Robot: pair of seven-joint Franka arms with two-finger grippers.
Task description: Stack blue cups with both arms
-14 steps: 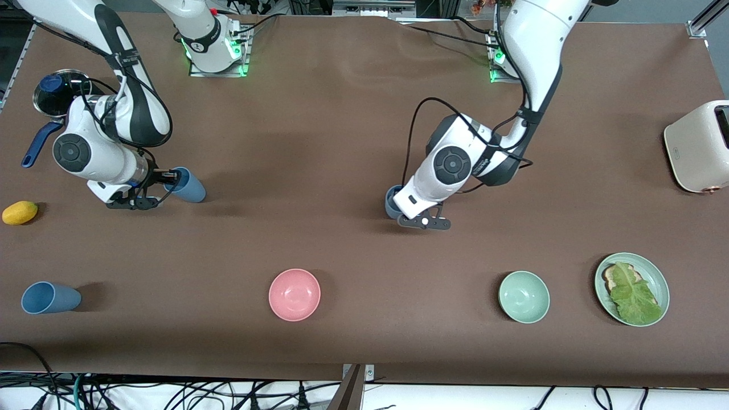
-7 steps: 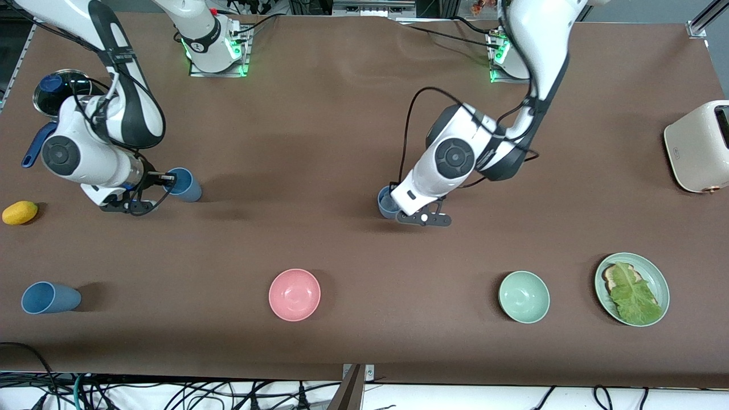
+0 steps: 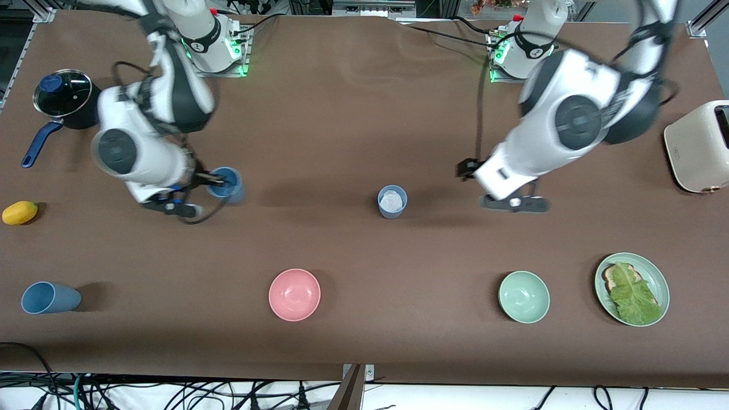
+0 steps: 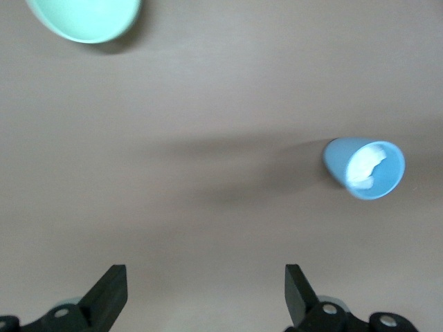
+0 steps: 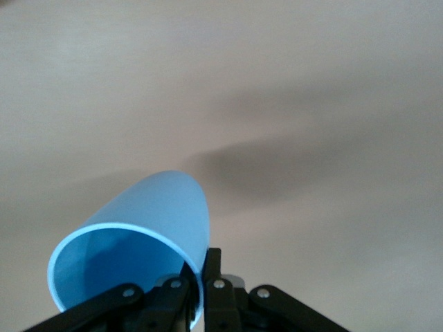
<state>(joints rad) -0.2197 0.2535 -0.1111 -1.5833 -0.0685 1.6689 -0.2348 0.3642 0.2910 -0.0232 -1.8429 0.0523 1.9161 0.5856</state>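
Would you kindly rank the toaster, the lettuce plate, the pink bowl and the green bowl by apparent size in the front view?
1. Lettuce plate, largest, though the toaster is cut off by the frame, so that is unsure.
2. Toaster.
3. Pink bowl and green bowl, alike.

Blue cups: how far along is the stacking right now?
Nothing is stacked yet. Done: the greyer blue cup stands upright mid-table, and the left gripper is open above the table beside it. In hand: the right gripper is shut on a blue cup by its rim. Left: nest that cup, then fetch the third blue cup standing upright at the right arm's end.
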